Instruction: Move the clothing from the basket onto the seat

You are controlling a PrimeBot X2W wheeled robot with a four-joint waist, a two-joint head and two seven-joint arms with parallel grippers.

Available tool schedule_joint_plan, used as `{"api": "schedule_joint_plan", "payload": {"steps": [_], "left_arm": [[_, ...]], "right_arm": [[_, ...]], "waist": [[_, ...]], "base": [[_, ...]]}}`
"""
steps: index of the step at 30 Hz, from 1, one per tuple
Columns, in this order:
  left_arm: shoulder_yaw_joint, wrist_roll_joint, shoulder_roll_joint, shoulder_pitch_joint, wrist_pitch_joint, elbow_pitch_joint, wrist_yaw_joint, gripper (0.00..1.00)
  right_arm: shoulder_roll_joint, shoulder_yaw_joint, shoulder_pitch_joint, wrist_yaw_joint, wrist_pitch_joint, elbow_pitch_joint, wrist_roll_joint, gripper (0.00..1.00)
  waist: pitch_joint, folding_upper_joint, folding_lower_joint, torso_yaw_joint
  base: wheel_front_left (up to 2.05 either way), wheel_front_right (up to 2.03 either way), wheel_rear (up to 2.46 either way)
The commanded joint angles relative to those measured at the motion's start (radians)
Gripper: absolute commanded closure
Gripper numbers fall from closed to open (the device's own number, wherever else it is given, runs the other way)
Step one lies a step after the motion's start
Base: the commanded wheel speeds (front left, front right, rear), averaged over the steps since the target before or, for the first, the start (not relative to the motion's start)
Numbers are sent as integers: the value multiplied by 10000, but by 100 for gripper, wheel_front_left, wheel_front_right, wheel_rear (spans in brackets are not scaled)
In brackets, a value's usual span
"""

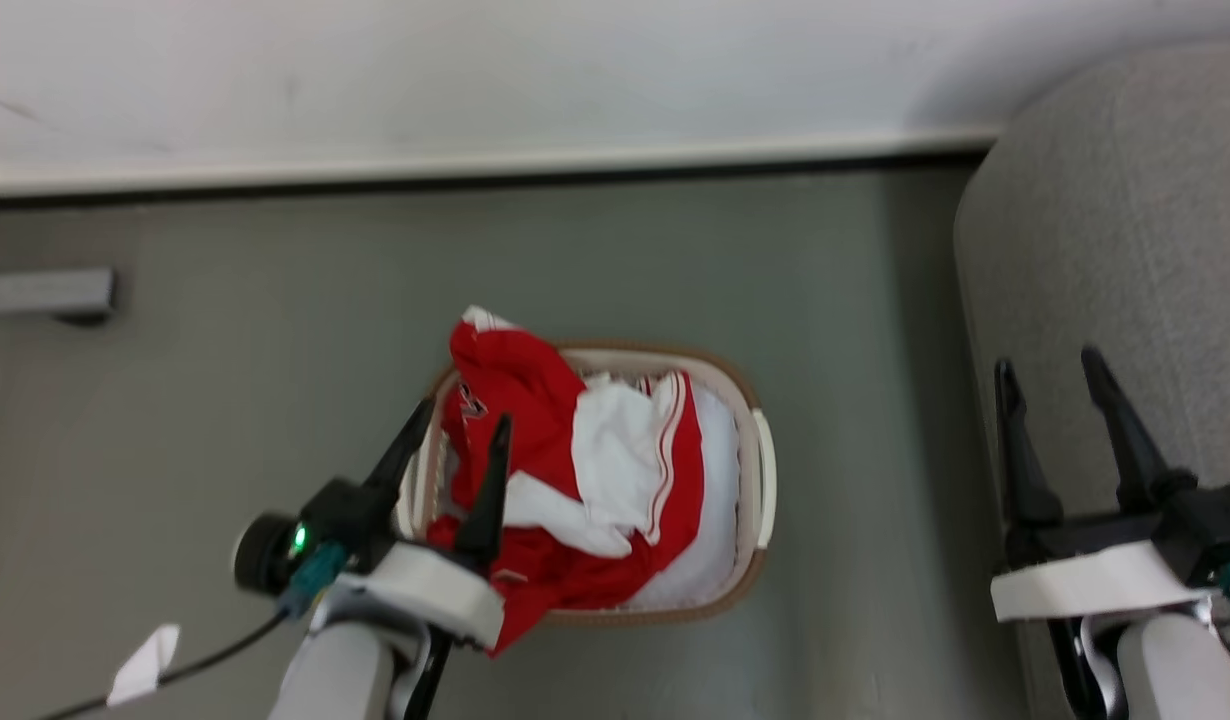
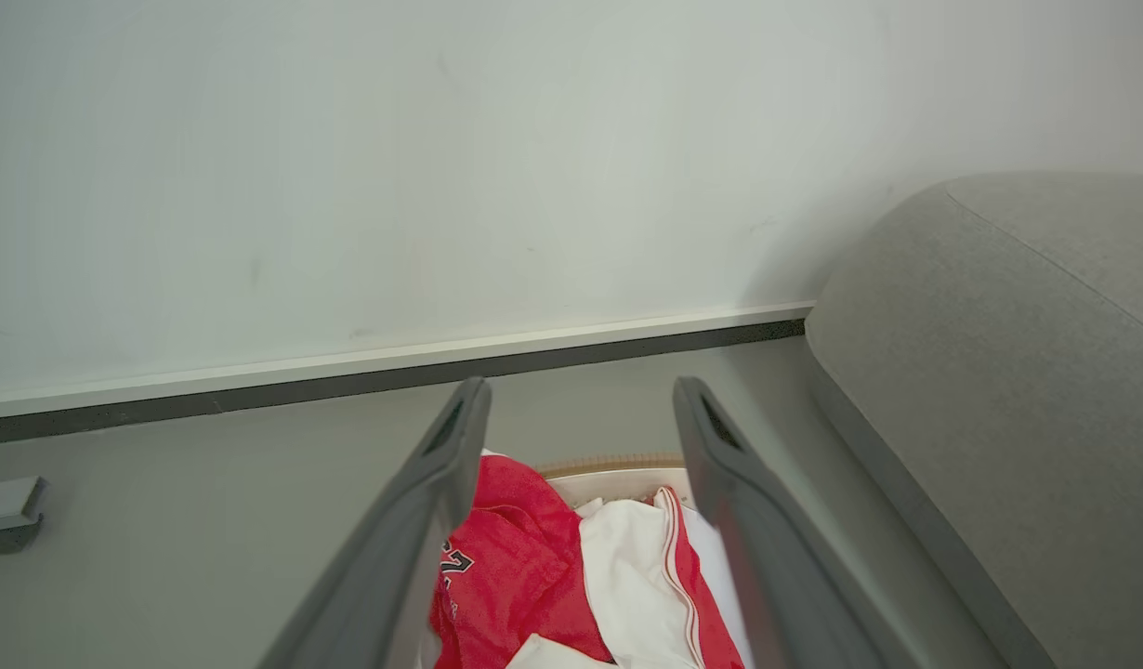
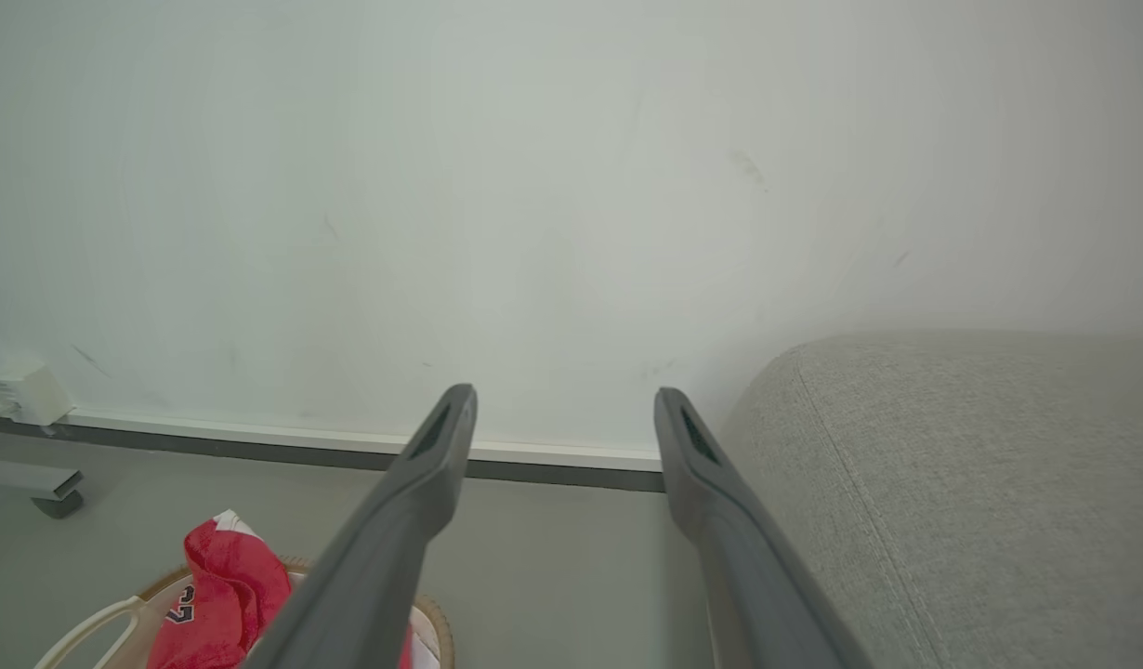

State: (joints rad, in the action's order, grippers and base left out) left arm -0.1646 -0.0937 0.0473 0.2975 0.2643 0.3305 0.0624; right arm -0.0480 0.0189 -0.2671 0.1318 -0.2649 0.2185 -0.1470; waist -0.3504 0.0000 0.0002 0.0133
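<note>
Here's the jersey (image 1: 565, 480), heaped in the basket (image 1: 765, 470) on the grey floor (image 1: 225, 400), red and white folds piled up, one red corner poking over the far rim and another spilling over the near rim. A dark printed number peeks out on the red cloth at the left side. Under it, at the basket's right end, there's plain white cloth (image 1: 720, 500). The left gripper (image 1: 464, 412) hangs over the basket's left end, fingers spread wide and holding nothing; one finger lines up with the rim, the other with the red fabric, and whether either touches I cannot tell. In the left wrist view the jersey sits right between those two fingers, low down. Over on the right, the right gripper (image 1: 1046, 360) is spread wide too and empty, poised at the edge of the seat (image 1: 1125, 250), well apart from the basket. The seat stands beside the basket with a strip of floor between them, and it runs back to the white wall (image 1: 475, 70) with its pale skirting.
</note>
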Motion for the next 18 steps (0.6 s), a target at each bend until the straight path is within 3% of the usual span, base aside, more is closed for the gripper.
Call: {"api": "schedule_joint_plan", "payload": {"steps": [1, 9, 18], "left_arm": [[-171, 260, 62, 790, 4, 414, 75, 0], [-770, 913, 86, 3554, 4, 2778, 176, 0], [-847, 1293, 246, 6004, -461, 6060, -479, 0]], "right_arm": [[-45, 98, -518, -21, 7, -271, 139, 0], [-39, 393, -1511, -21, 7, -1242, 114, 0], [-33, 648, -1785, -21, 7, -1983, -86, 0]], "waist": [[-1870, 0, -2, 432], [-3964, 0, -2, 1075], [-5174, 0, -2, 1594]], "base": [[0, 0, 0], [0, 0, 0], [0, 0, 0]]}}
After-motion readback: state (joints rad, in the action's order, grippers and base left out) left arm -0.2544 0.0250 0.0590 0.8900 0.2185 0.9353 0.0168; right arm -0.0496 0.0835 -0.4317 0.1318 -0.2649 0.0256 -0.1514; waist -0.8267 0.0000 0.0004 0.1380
